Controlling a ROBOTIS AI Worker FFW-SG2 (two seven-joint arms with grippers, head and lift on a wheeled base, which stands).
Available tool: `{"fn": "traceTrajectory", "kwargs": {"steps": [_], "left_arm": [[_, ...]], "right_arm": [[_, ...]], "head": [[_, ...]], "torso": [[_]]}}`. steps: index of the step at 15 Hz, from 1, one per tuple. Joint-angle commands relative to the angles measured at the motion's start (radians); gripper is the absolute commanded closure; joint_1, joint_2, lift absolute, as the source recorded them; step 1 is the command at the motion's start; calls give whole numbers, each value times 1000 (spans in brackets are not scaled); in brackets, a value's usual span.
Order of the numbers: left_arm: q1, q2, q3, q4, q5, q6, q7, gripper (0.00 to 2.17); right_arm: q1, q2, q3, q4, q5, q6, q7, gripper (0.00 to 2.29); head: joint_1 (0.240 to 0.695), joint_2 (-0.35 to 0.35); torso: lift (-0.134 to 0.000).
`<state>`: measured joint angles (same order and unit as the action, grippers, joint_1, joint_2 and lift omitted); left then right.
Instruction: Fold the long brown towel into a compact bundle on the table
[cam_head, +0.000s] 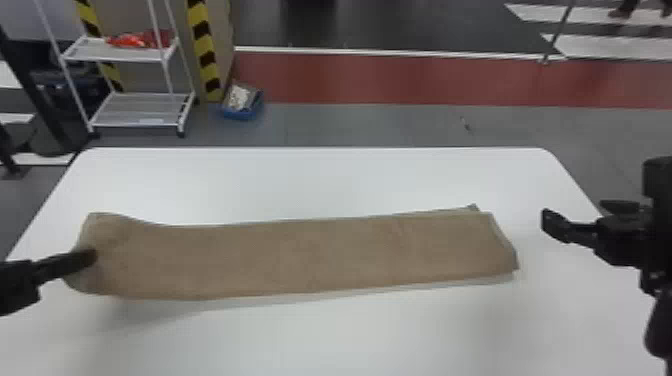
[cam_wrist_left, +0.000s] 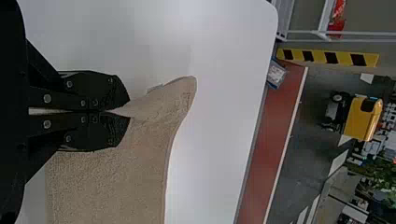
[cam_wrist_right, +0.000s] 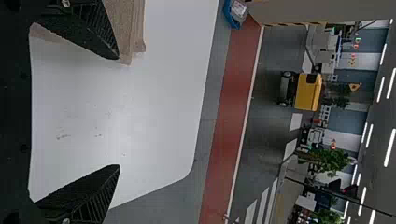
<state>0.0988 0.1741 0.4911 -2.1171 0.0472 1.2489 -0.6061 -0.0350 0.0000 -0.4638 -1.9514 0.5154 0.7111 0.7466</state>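
The brown towel (cam_head: 300, 255) lies as a long folded strip across the white table, its left end slightly raised. My left gripper (cam_head: 90, 258) is at that left end; in the left wrist view the gripper (cam_wrist_left: 122, 112) is shut on the end of the towel (cam_wrist_left: 112, 186). Off the towel's right end, over the table's right side, my right gripper (cam_head: 580, 215) stands apart from the cloth. In the right wrist view the gripper (cam_wrist_right: 116, 112) has its fingers wide apart, with a corner of the towel (cam_wrist_right: 128, 28) beyond one finger.
The white table (cam_head: 320, 180) has bare surface behind and in front of the towel. Past its far edge stand a white wire shelf (cam_head: 135, 107) and a blue bin (cam_head: 242, 102) on the floor.
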Motion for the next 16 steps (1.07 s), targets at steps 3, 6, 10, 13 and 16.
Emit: {"fn": "traceTrajectory", "kwargs": {"steps": [3,6,10,13,16], "left_arm": [[-56,51,67,-17,16,48,-18,1558],[-70,38,72,-126,16,119,-21,1558],[-100,-68,-115,-250,-83,186,-21,1555],[-119,-151,-307,-294,-228,192,-15,1555],[-110,-177,-424,-307,-290,192,-15,1555]], "right_arm": [[1,1,2,-3,0,0,0,39],[1,1,4,-9,2,3,0,39],[7,1,10,-27,5,9,2,39],[24,1,8,-46,-5,12,3,39],[33,1,10,-50,-12,9,3,39]], "head": [[695,-17],[695,7],[695,-30],[695,-120],[695,-186]], "torso": [[-123],[-123],[-123],[-123],[-123]]}}
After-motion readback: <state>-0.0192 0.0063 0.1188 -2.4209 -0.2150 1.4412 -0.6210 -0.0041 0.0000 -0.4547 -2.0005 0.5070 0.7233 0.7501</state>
